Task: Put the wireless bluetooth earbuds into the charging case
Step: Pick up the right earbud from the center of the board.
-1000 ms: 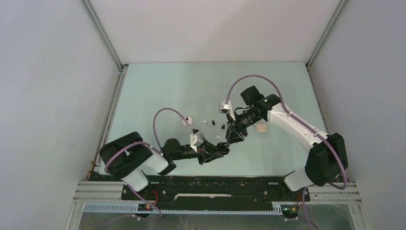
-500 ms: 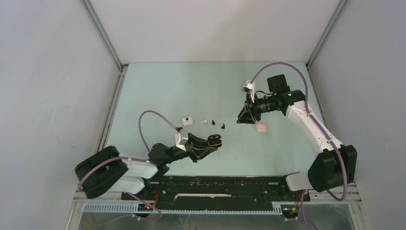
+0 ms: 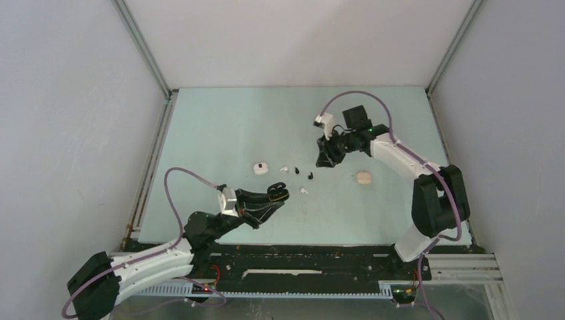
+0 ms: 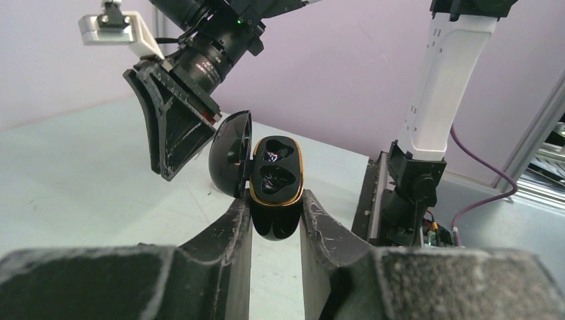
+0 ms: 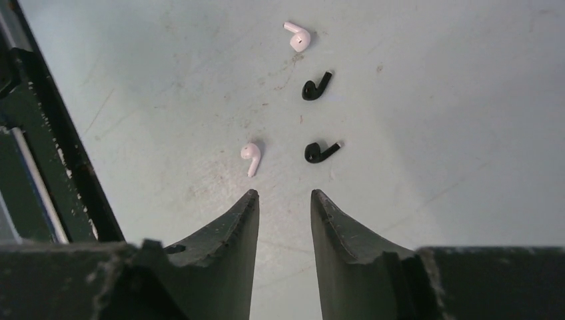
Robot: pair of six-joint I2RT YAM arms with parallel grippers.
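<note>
My left gripper (image 3: 278, 194) is shut on a black charging case (image 4: 275, 180) with a gold rim. It holds the case above the table with the lid (image 4: 230, 153) open, and both wells look empty. My right gripper (image 5: 284, 195) is open and empty above the table (image 5: 433, 100), just short of the loose earbuds. A white earbud (image 5: 251, 155) and a black earbud (image 5: 321, 152) lie just beyond its fingertips. Another black earbud (image 5: 316, 87) and another white earbud (image 5: 298, 37) lie farther off. In the top view the right gripper (image 3: 326, 159) is to the right of the buds (image 3: 311, 175).
A small white case (image 3: 260, 168) lies left of the earbuds. A beige case (image 3: 364, 177) lies to their right. The black base rail (image 5: 40, 167) runs along the table's near edge. Grey walls enclose the table on three sides.
My left arm has drawn back to the left with the black case still held. My right arm has swung away from the left gripper, down and back toward the earbuds.
</note>
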